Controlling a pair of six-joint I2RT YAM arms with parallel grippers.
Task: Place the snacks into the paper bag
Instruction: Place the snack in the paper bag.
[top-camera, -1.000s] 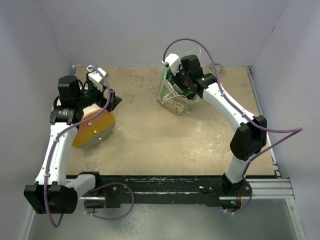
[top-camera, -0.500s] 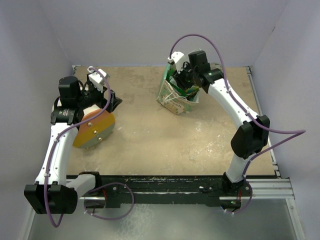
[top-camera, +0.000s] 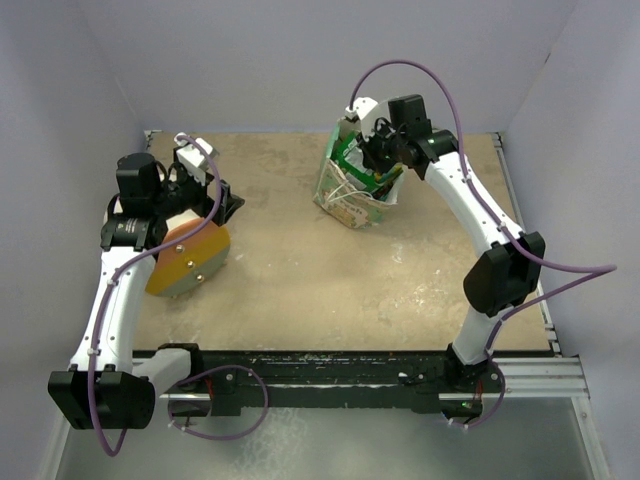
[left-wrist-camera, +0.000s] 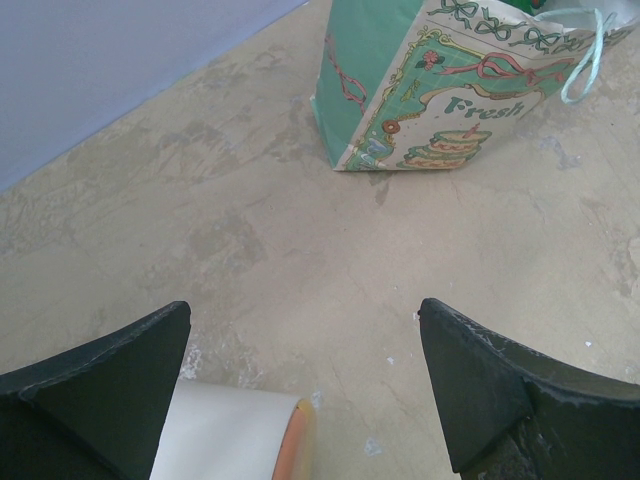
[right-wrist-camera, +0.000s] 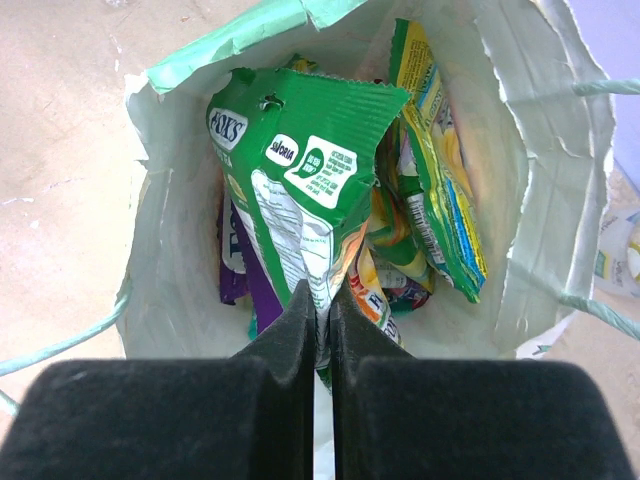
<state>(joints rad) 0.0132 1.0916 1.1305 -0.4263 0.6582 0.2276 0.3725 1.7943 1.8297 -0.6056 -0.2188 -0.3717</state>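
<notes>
The paper bag (top-camera: 350, 198) stands at the back of the table, its mouth open; the left wrist view shows its printed front (left-wrist-camera: 440, 90). Looking down into the bag (right-wrist-camera: 170, 290) from the right wrist, I see several snacks: green packets, a purple one (right-wrist-camera: 238, 275) and a yellow-green one (right-wrist-camera: 430, 170). My right gripper (right-wrist-camera: 322, 310) hangs over the bag's mouth (top-camera: 372, 155), shut on the lower edge of a green snack packet (right-wrist-camera: 300, 170) that sticks up inside the bag. My left gripper (left-wrist-camera: 300, 320) stands open and holds nothing, far left of the bag (top-camera: 225, 205).
A big cream cone-shaped object with an orange end (top-camera: 188, 258) lies under the left arm; its end shows between the left fingers (left-wrist-camera: 230, 440). A small packet (right-wrist-camera: 620, 260) lies on the table just outside the bag. Purple walls close in the back and sides.
My right gripper has shut on the green packet and moved up and slightly right over the bag's mouth. The left arm has not moved.
</notes>
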